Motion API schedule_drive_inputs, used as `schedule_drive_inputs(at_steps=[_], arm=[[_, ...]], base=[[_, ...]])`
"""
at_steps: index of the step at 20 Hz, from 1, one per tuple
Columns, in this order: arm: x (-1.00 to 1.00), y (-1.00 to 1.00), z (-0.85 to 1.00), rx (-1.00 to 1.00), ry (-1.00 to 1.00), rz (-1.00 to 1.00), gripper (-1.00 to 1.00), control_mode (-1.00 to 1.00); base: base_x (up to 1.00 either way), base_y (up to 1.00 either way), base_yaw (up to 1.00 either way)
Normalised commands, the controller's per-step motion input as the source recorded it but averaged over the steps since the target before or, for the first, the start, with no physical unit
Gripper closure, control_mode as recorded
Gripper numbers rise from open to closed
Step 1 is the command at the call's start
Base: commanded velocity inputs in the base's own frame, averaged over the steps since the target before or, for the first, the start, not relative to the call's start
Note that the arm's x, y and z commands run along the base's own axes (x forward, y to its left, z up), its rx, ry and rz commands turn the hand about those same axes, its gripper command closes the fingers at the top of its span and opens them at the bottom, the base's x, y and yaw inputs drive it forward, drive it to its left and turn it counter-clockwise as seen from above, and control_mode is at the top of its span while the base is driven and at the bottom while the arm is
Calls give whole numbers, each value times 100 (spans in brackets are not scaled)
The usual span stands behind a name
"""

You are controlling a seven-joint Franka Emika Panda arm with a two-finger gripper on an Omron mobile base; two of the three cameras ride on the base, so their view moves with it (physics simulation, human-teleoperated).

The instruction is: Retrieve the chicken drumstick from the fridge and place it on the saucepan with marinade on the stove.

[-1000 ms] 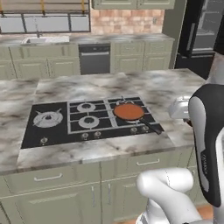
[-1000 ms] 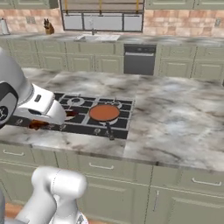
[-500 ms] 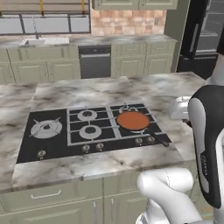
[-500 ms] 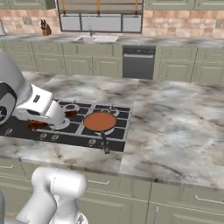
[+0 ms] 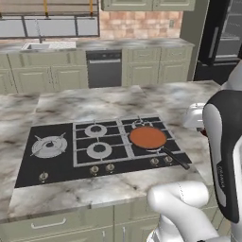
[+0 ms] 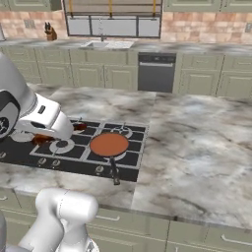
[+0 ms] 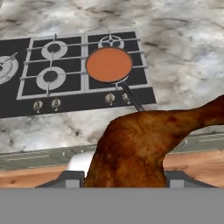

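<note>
The chicken drumstick [image 7: 135, 146], a reddish-brown piece of meat, fills the lower middle of the hand view, and my gripper [image 7: 124, 178] is shut on it. It hangs short of the near counter edge. Beyond that edge lies the black stove [image 7: 26, 103] with the saucepan with marinade [image 7: 109, 64] on its far right burner, the handle pointing towards me. In the left base view the saucepan [image 5: 147, 137] sits on the stove [image 5: 71, 163], left of my hand. The right base view shows bits of the drumstick [image 6: 41, 140] under my white hand, left of the saucepan [image 6: 109, 144]. The black fridge [image 5: 227, 38] stands at the far right.
The stove is set in a marble island counter [image 6: 197, 142] with wide bare room to its right. Behind it run green cabinets with a black dishwasher [image 5: 104, 68] and a sink [image 5: 47, 46]. A small dark knife block stands on the back counter.
Both base views have shifted as the base drives, and the stove and saucepan now sit further right in the left base view. The grip on the drumstick is unchanged.
</note>
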Motion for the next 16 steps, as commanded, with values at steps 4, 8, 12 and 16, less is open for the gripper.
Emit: schedule_drive_inputs(at_steps=[4, 8, 12, 16], arm=[[0, 0, 0, 0, 0, 0, 100, 100], [16, 0, -3, 0, 4, 1, 100, -100], [95, -5, -6, 2, 22, 3, 100, -100], [100, -4, -11, 2, 30, 3, 100, -100]], base=[[33, -14, 3], [34, -6, 2], [0, 0, 0], [0, 0, 0]])
